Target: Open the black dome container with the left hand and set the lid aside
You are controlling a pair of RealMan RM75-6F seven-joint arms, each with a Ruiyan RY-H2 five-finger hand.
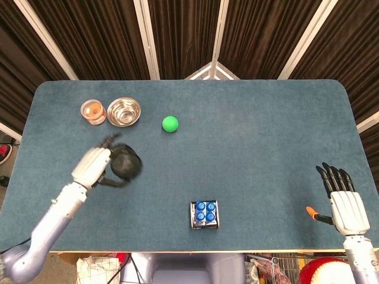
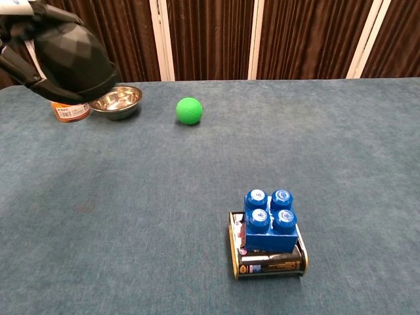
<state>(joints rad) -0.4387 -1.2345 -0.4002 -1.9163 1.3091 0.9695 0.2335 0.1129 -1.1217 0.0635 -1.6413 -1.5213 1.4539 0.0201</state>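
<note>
2 round vessels sit at the far left of the felt-like blue-grey table [image 1: 249,148]: a short orange-labelled can [image 1: 93,112] and, just beside it on its right, a shiny steel bowl [image 1: 124,111] with a bright, curved inside. Nearer the front edge, the left hand [image 1: 93,165] — a pale, smooth shell with dark fingers [image 1: 111,182] — is wrapped around the black dome container [image 1: 125,164], holding it up off the cloth. In the chest view the dome [image 2: 69,59] shows a matte, faceted surface, bulging and rounded, with the fingers [image 2: 23,62] curling over its left side; whether its lid is on or off cannot be told. A smooth green ball [image 1: 170,123] lies right of the bowl, apart from it. Near the front middle rests a blue plastic brick [image 2: 270,220] with 4 round studs, stacked on a flat dark rectangular tin [image 2: 269,259] with a gold rim. At the far right front corner, the right hand [image 1: 347,204] holds nothing — its dark fingers are straight and spread, pointing away from the robot.
</note>
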